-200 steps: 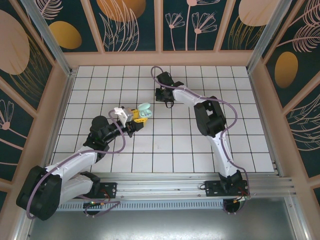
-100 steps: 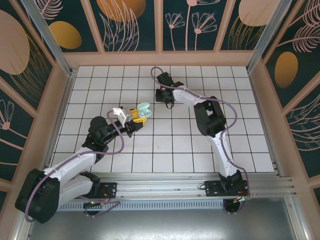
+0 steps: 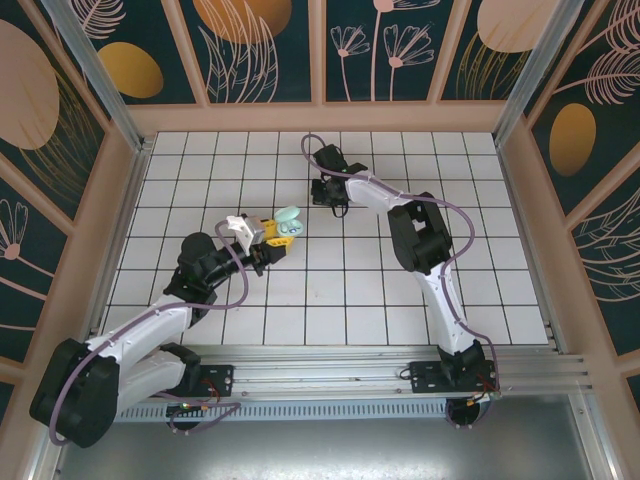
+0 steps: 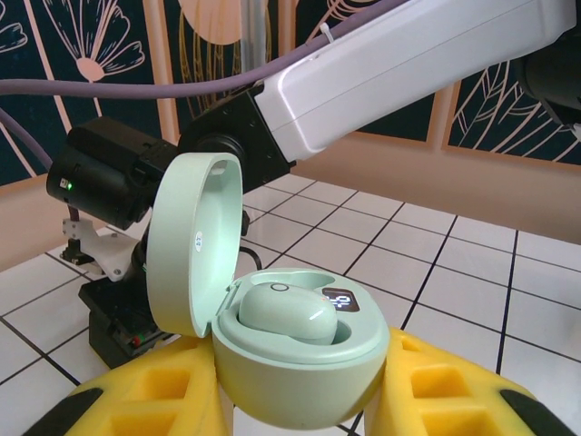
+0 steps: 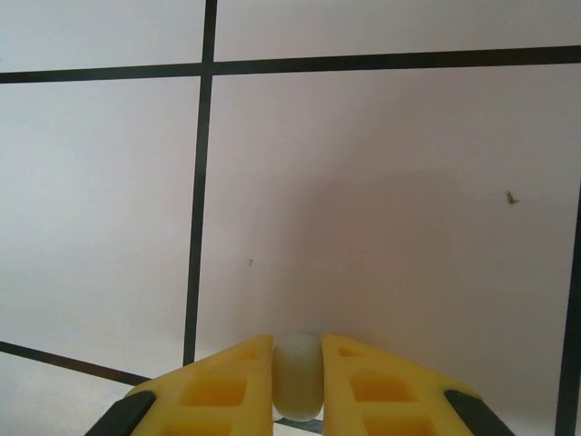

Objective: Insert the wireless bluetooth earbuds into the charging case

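Your left gripper (image 3: 272, 234) is clamped round the base of the mint charging case (image 4: 304, 350). Its lid (image 4: 192, 245) is flipped up, and one mint earbud (image 4: 286, 313) is already sitting in its well. Right behind that lid the right arm (image 4: 408, 54) looms, with its black wrist and purple cable (image 4: 109, 86) close by. Further right, your right gripper (image 5: 298, 386) is pinched tight on a pale earbud (image 5: 298, 368), down near the white tiled floor (image 5: 363, 209). Versus half a second ago, basically nothing's shifted; both arms sit about where they were.
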